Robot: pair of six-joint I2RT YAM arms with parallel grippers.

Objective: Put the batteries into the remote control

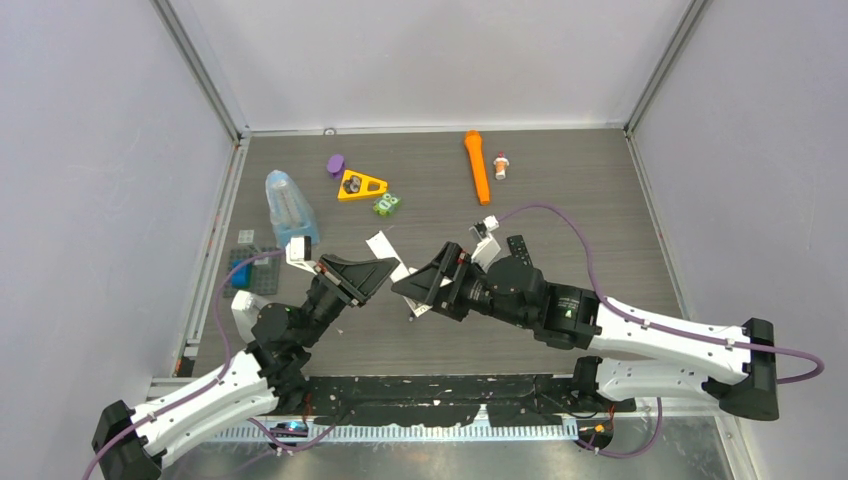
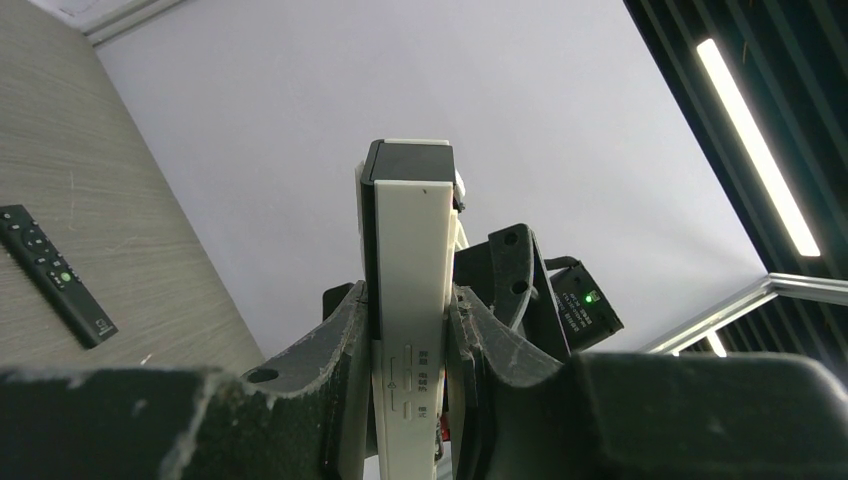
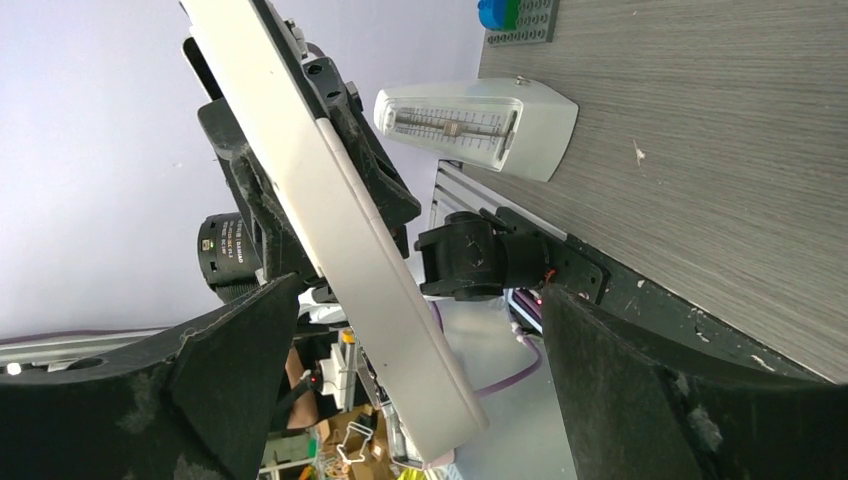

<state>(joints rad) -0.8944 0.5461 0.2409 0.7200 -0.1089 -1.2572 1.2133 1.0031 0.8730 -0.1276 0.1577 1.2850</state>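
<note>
Your table (image 1: 600, 200) was grey wood grain. Toward its far edge you had an orange torch (image 1: 477, 165) beside a small bottle (image 1: 501, 166). Left of them lay a purple piece (image 1: 335, 164), a yellow triangle (image 1: 361, 185) and a green block (image 1: 386, 204). A metronome (image 1: 290, 208) sat near the left edge, a brick plate (image 1: 245, 262) just nearer. A black remote (image 1: 518, 246) lay mid-table.

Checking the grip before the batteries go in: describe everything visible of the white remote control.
The remote control is a slim white bar, plastic by its look, black-capped at one end, with small grey marks and an arrow on its face. The left gripper clamps its narrow sides near the marked end, holding it off the table. It passes between the wide-open fingers of the right gripper, with no contact showing.
</note>
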